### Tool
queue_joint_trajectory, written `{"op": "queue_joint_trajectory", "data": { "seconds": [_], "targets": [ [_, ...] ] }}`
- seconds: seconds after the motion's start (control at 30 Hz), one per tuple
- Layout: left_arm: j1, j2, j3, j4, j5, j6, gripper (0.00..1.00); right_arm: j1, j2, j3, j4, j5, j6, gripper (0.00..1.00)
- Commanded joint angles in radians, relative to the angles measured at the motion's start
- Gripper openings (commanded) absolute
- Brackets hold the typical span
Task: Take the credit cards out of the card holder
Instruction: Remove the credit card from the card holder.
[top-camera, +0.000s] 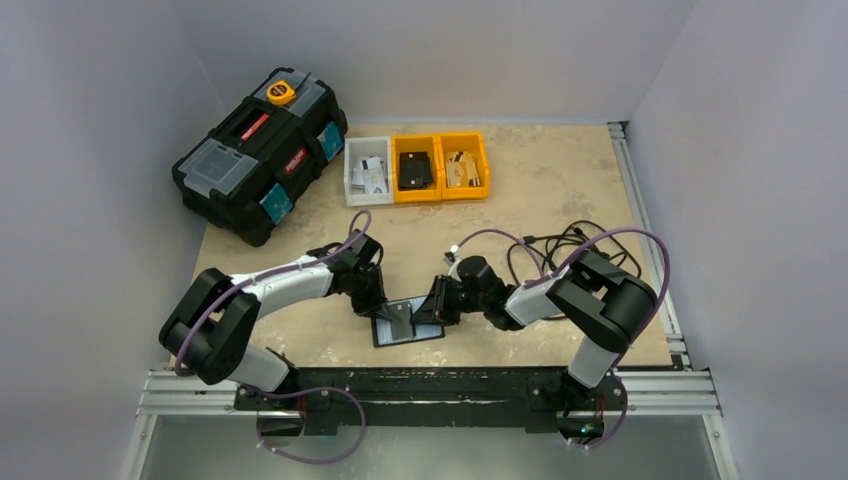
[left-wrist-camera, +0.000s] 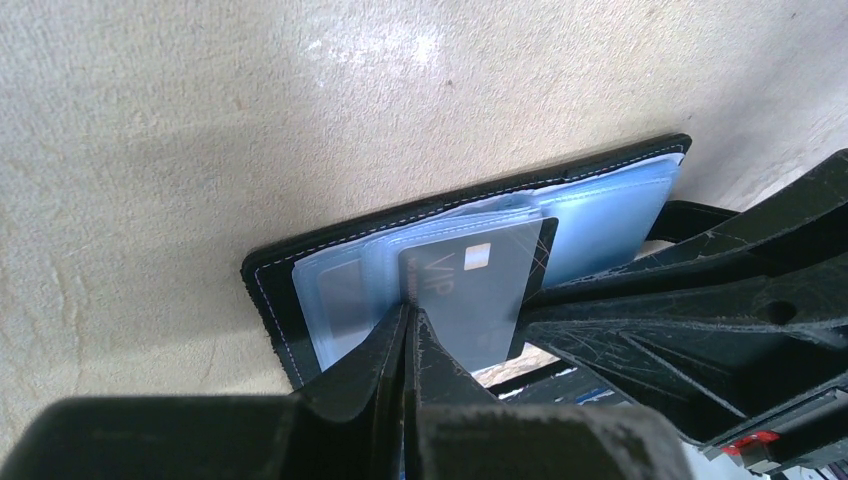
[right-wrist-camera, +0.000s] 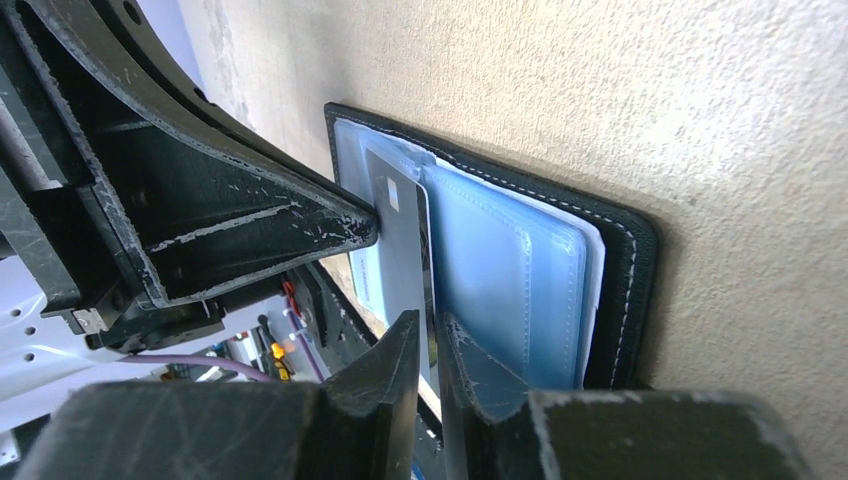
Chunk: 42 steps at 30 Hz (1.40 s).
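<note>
- Toolbox (top-camera: 258, 152): a black hard-plastic case with clear-lidded side compartments and a round yellow item on top. It sits at the far left of the counter (top-camera: 560, 180), whose surface is beige and mottled.
- Left claw (left-wrist-camera: 410, 318): clenched, its scuffed black wedge-shaped fingers pressed together with nothing between them. The tip rests against the open card holder at the card's face. I cannot tell whether it bears on the card or on the sleeve.
- Bins: one white bin (top-camera: 350, 185) and two orange bins (top-camera: 441, 165) stand in a row at the far edge, well apart from the claws.
- Card holder (left-wrist-camera: 268, 290): black and leather-like with white stitching, lying open and flat on the counter near the front edge, between the two claws. Its translucent blue plastic sleeves (right-wrist-camera: 500, 270) are fanned out.
- Credit card (left-wrist-camera: 470, 290): thin, rigid and grey, marked "VIP" with a small chip. It is partly out of a sleeve and tilted up.
- Right claw (right-wrist-camera: 432, 335): its fingers are nearly together, grasping the credit card's edge in the narrow gap.
- Cables (top-camera: 560, 250): black loops at the right.
</note>
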Motion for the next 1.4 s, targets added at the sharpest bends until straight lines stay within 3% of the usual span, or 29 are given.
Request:
{"op": "queue_joint_trajectory", "data": {
  "seconds": [0.0, 0.13, 0.53, 0.7, 0.87, 1.03, 1.27, 1.37],
  "targets": [
    [-0.012, 0.047, -0.024, -0.045, -0.076, 0.004, 0.00, -0.008, 0.004, -0.007, 0.071, -0.031, 0.014, 0.10],
    [-0.013, 0.046, -0.020, -0.053, -0.078, 0.007, 0.00, -0.013, -0.001, -0.010, 0.060, -0.023, 0.008, 0.00],
    [-0.007, 0.045, -0.012, -0.074, -0.093, 0.022, 0.00, -0.050, -0.044, -0.059, 0.011, 0.014, -0.031, 0.00],
    [-0.006, 0.057, -0.010, -0.062, -0.084, 0.024, 0.00, -0.050, 0.000, -0.045, 0.041, -0.004, -0.034, 0.28],
    [-0.009, 0.065, -0.010, -0.052, -0.073, 0.022, 0.00, -0.050, 0.049, -0.037, 0.083, -0.024, -0.026, 0.30],
    [-0.014, 0.077, -0.009, -0.047, -0.066, 0.021, 0.00, -0.050, 0.078, -0.025, 0.105, -0.037, -0.019, 0.23],
    [-0.014, 0.073, -0.006, -0.058, -0.076, 0.021, 0.00, -0.052, 0.042, -0.034, 0.064, -0.031, -0.032, 0.00],
    [-0.014, 0.069, -0.006, -0.064, -0.078, 0.022, 0.00, -0.059, -0.004, -0.043, 0.010, -0.006, -0.050, 0.00]
  ]
}}
